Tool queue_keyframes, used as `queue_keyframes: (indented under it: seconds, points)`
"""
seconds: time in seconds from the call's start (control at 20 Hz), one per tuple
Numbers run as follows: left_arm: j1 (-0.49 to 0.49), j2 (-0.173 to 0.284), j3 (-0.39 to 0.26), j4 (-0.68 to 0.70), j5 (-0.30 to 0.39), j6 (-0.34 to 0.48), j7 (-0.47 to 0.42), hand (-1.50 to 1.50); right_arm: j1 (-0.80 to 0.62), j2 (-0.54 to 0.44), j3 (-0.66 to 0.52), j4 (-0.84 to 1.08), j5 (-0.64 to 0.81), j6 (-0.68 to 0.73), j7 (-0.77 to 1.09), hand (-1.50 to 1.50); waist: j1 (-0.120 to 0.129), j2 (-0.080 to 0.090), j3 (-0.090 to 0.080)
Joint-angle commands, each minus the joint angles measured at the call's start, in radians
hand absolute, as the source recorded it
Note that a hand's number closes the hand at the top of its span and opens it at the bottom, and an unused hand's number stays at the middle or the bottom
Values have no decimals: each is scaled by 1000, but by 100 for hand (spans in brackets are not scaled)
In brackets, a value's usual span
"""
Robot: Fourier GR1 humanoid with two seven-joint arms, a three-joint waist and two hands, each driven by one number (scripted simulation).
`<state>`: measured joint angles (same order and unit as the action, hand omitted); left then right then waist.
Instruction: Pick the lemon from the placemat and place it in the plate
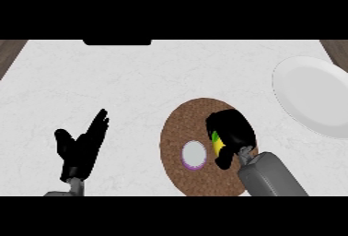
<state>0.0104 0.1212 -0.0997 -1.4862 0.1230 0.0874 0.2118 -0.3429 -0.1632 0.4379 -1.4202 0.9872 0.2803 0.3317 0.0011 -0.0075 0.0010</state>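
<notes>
- Right hand curled over the lemon, thumb and fingers clamped round it; yellow peeks out at the hand's 7 o'clock.
- Lemon low over the brown placemat, just beside a white-and-purple disc at 8 o'clock.
- Best lifted straight up, clear of the disc, before swinging toward the plate at 2 o'clock.
- Left hand resting at 9 o'clock, fingers straight and apart.
</notes>
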Motion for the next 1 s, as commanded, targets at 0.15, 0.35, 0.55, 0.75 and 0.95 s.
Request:
queue_keyframes:
  seconds: [0.15,0.35,0.55,0.75,0.95]
  points:
    - [17,13,-4,20,13,-31,19,0,-81,159,-179,69,74,-285,471,150,22,14,-1]
    - [11,7,-5,9,5,-15,36,0,-177,162,-131,38,235,-533,560,150,28,8,-1]
    - [-4,4,-6,27,-6,-9,46,0,-250,163,-110,47,334,-656,711,150,18,8,-1]
    - [-13,26,23,45,14,-40,22,0,-251,163,-154,49,402,-766,792,150,5,10,-1]
    - [23,-7,-8,14,-14,-1,32,0,-192,163,-215,13,427,-874,790,150,0,7,-1]
